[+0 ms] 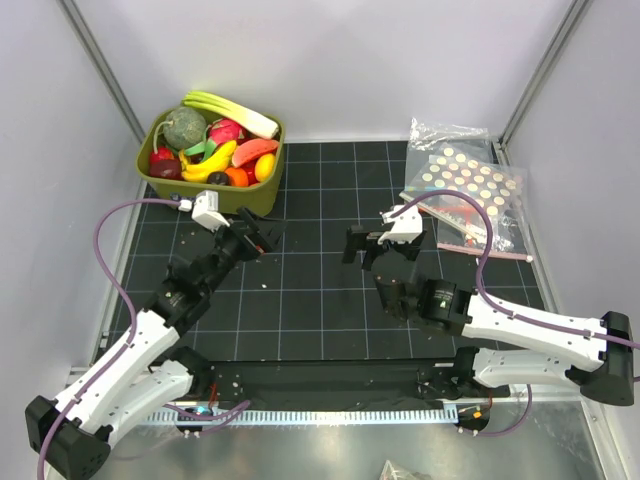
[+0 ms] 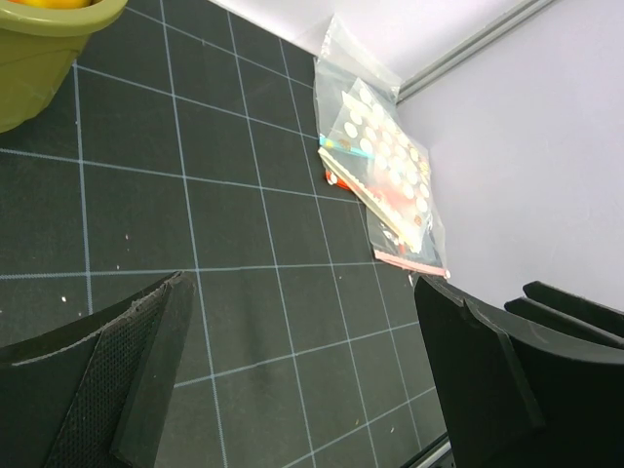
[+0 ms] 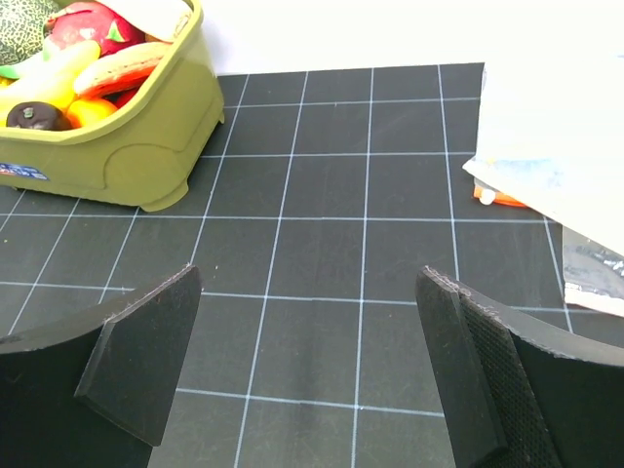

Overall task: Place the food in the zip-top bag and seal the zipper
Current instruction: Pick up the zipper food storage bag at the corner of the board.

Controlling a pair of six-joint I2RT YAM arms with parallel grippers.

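I have both arms folded, elbows raised out to the sides. My left tool [image 1: 262,238] is angled toward the right with its jaws spread wide and nothing between them. My right tool [image 1: 388,245] faces away from me, equally wide and empty.

Can pick out the zipper on the zip-top bag [image 1: 466,182], at 1 o'clock in the top view. Mostly covers the other bags [image 1: 447,131] beneath. Bleached white at 3 o'clock in the right wrist view. Green bin [image 3: 127,156] cropped at 10 o'clock there, lower food [image 1: 215,150] buried.
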